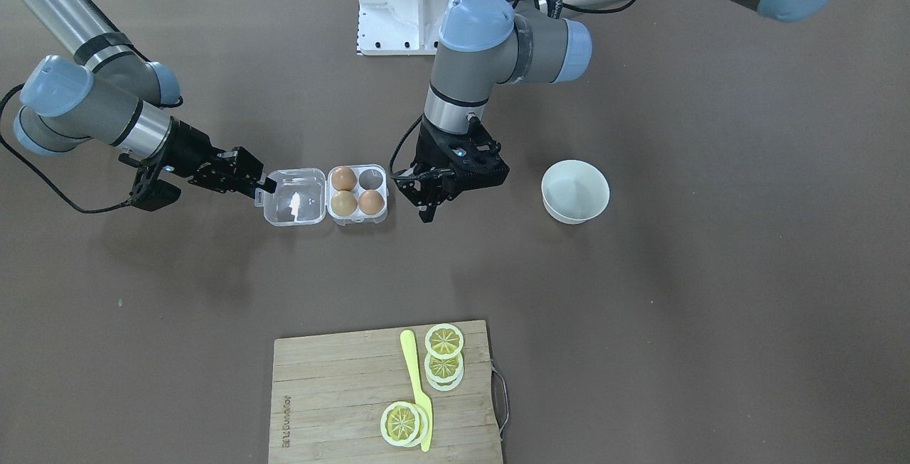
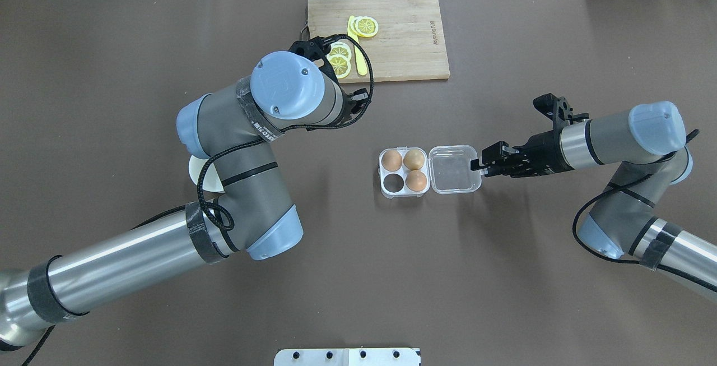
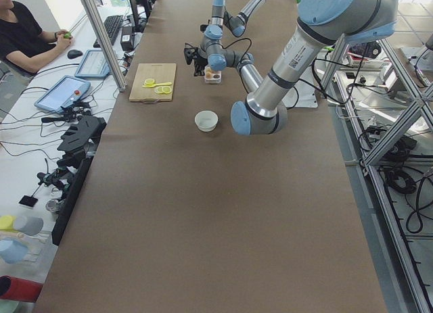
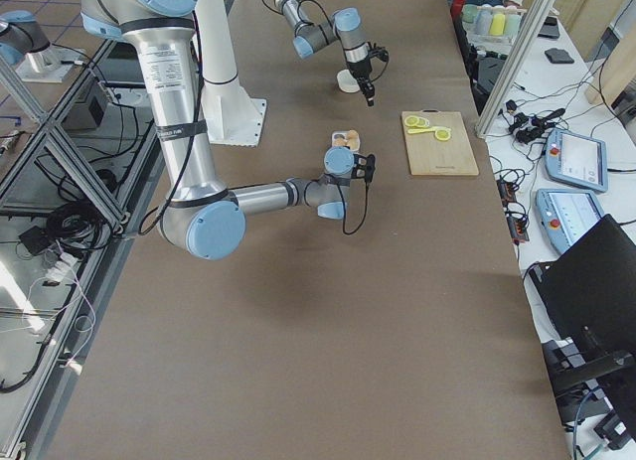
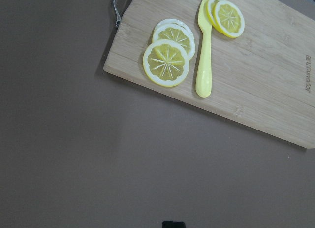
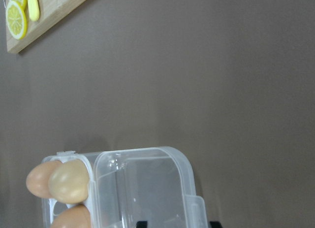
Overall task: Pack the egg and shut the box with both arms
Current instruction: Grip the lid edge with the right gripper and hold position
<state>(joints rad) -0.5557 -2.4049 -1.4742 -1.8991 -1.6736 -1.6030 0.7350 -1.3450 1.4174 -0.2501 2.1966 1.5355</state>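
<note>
The tabletop (image 1: 711,308) is wide, flat and dull brown. The clear box (image 1: 357,191) sits on it with its lid (image 1: 295,197) lying open and flat beside the cups. The egg (image 1: 370,202) is inside the box. It sits in a cup on the side away from the lid, next to the one empty cup. A pale egg (image 1: 344,203) and an orange-brown egg (image 1: 344,178) fill the two cups by the lid.

The right fingers (image 2: 478,165) are at the outer edge of the lid. They are spread apart and hold nothing, and the lid's little tab is between their tips. The left fingers (image 1: 427,212) hang in the air on the box's other side, away from the lid. They look pressed together with nothing in them.

A white bowl (image 1: 574,190) stands out past the left fingers, well apart from the box. A wooden board (image 1: 327,393) lies across the box from the robot, also well apart. It has lemon slices (image 1: 444,341) and a yellow knife (image 1: 415,379) on it.

Far from the box, off the tabletop, a person (image 3: 27,32) in a black top sits at a white desk (image 3: 17,171) with screens and wires. A metal post (image 3: 105,42) stands by that desk.
</note>
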